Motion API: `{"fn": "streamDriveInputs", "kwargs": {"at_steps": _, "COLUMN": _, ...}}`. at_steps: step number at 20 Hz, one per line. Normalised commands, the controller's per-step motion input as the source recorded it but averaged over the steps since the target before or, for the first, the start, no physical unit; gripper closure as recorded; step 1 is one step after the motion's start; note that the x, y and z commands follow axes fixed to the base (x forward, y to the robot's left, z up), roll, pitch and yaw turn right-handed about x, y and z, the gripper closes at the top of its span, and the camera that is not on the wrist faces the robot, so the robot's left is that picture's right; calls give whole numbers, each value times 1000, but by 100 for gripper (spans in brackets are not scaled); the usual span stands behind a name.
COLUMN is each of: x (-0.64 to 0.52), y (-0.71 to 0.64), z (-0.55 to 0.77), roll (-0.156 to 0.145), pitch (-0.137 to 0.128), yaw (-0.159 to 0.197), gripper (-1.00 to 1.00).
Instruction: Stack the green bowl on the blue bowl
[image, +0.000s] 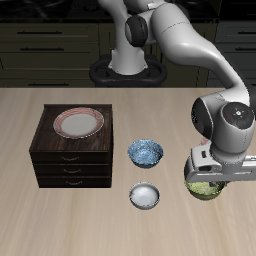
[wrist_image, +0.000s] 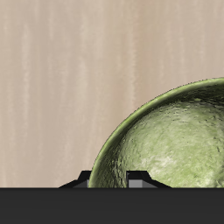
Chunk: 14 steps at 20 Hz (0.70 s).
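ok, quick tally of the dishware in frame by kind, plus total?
Bowls: 3, the green bowl under the gripper, the blue bowl, and a plain silvery-white bowl
Plates: 1, a pink-rimmed plate on top of the dark wooden cabinet
Total: at least 4 dishes

In the exterior view my tool (image: 207, 178) covers the back of the green bowl (image: 206, 189); only its front part shows below my wrist, so I cannot tell if my fingers are closed on it. In the wrist view the green bowl (wrist_image: 175, 140) is cut off by the picture's edge, and my fingertips (wrist_image: 140, 178) barely show.
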Motion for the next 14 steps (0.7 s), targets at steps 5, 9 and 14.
{"fn": "streamDriveInputs", "kwargs": {"at_steps": 5, "x": -76, "y": -26, "z": 214, "roll": 19, "pitch": -38, "yaw": 11, "gripper": 100}}
{"fn": "streamDriveInputs", "kwargs": {"at_steps": 9, "x": -53, "y": -112, "z": 379, "roll": 0, "pitch": -60, "yaw": 11, "gripper": 100}}
{"fn": "streamDriveInputs", "kwargs": {"at_steps": 14, "x": -30, "y": -165, "z": 364, "roll": -4, "pitch": -52, "yaw": -5, "gripper": 100}}
